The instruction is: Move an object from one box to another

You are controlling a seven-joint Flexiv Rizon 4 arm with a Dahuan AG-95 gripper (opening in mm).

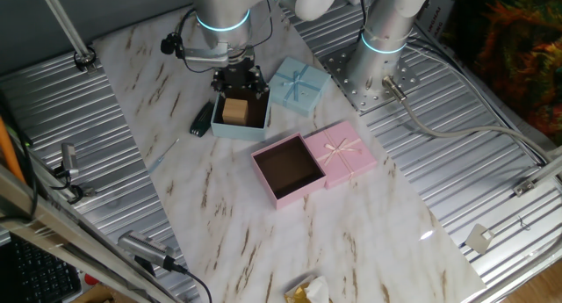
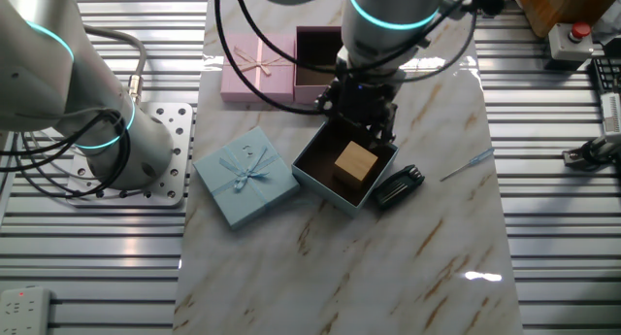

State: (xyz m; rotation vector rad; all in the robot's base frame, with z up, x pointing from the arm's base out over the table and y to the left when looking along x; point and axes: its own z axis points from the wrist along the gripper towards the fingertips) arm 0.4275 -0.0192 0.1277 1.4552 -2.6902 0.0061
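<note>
the tan block (image 1: 234, 111) (image 2: 355, 163) sits inside the light-blue box (image 1: 252, 127) (image 2: 312, 174), at upper centre of one fixed view and mid-frame in the other. the tool (image 1: 241, 81) (image 2: 366, 110) hangs just above the box's far edge, holding nothing; i cannot tell how wide its fingers stand. the pink box (image 1: 267, 177) (image 2: 315, 81), dark inside, lies open near the blue one on the marbled table (image 1: 351, 233) (image 2: 408, 267).
</note>
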